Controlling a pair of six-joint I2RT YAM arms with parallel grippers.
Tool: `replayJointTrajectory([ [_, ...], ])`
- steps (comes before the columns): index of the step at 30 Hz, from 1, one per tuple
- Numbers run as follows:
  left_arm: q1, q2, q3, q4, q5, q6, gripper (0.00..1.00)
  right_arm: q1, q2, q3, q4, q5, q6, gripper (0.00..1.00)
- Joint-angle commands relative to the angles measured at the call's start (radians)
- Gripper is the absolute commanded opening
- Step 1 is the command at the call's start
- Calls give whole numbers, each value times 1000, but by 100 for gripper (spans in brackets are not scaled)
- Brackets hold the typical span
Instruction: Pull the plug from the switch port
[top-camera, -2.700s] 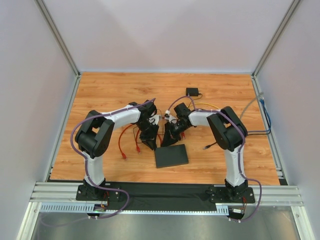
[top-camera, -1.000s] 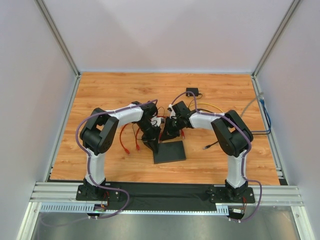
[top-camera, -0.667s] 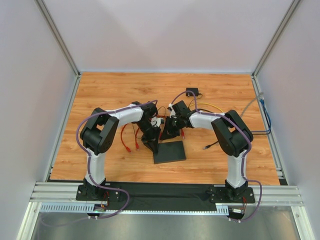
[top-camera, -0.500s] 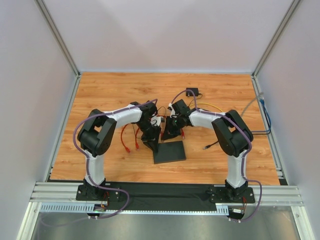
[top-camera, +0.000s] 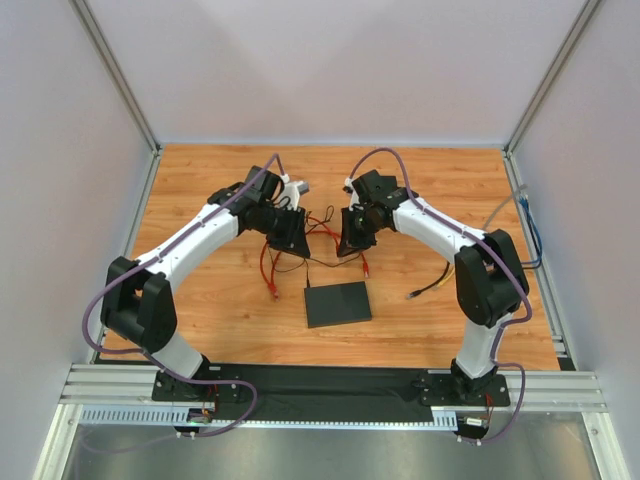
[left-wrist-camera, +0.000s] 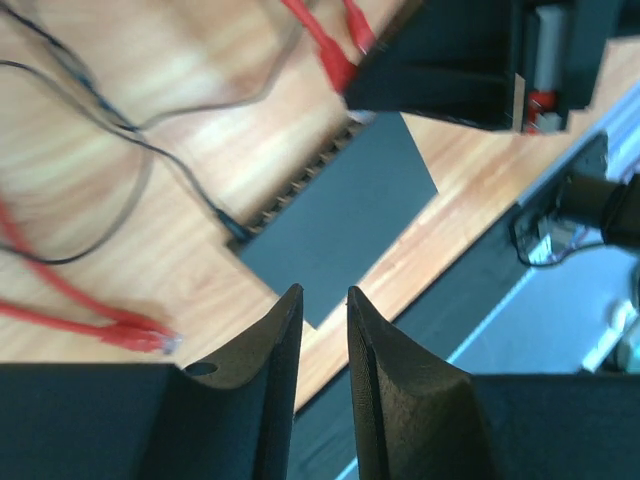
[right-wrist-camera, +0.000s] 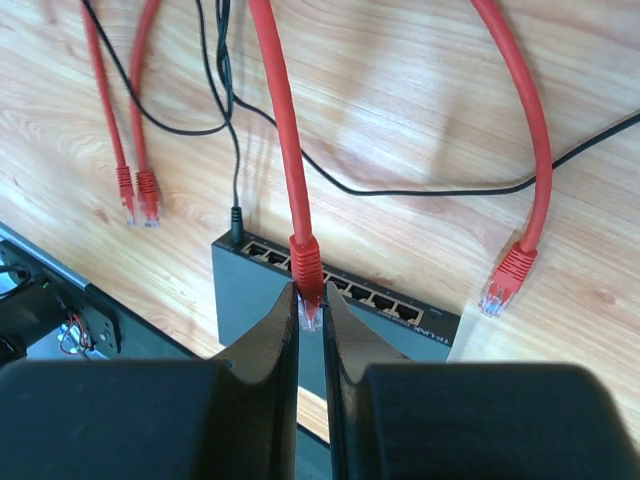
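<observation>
The switch (top-camera: 338, 303) lies flat near the front middle of the table, its row of sockets (right-wrist-camera: 372, 296) on the far edge. My right gripper (top-camera: 352, 238) hangs above and behind it, shut on a red plug (right-wrist-camera: 308, 280). The plug's clear tip is outside the sockets, and its red cable (right-wrist-camera: 280, 120) runs up and away. My left gripper (top-camera: 285, 232) also hangs above the table, left of the right one. Its fingers stand slightly apart with nothing between them (left-wrist-camera: 320, 295), and the switch (left-wrist-camera: 340, 210) shows below.
A black power lead (right-wrist-camera: 236, 222) is plugged into the switch's left end. Loose red plugs lie on the wood: one (right-wrist-camera: 508, 280) right of the switch, two (right-wrist-camera: 136, 200) left. A yellow cable and a black one lie to the right.
Both arms have risen and drawn back from the switch. The right gripper has carried the red plug out of its port. The left gripper has left the switch's corner.
</observation>
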Motion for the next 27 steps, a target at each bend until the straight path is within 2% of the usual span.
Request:
replayJointTrajectory([
  [1, 45, -53, 21, 21, -63, 11, 33, 1, -56, 50, -51, 23, -45, 0],
  [4, 75, -59, 67, -38, -149, 10, 33, -16, -86, 75, -76, 130, -25, 0],
  [6, 85, -57, 82, -75, -201, -1, 33, -60, -112, 73, -59, 114, 5, 0],
  [9, 90, -53, 76, -93, -229, -18, 33, -148, -126, 40, 21, -64, 137, 0],
  [10, 92, -50, 71, -96, -240, -21, 33, -172, -125, 20, 58, -201, 188, 0],
  [11, 92, -50, 68, -95, -240, -24, 33, -192, -122, -8, 155, -271, 313, 0],
  [13, 92, -51, 56, -90, -240, -27, 33, -229, -109, -74, 296, -415, 434, 0],
  [14, 90, -51, 52, -87, -238, -30, 33, -234, -102, -80, 318, -447, 506, 0],
  [24, 93, -59, 35, -72, -243, -52, 33, -237, -69, -91, 434, -607, 774, 0],
  [27, 93, -71, 22, -68, -263, -58, 33, -234, -62, -62, 400, -645, 750, 0],
])
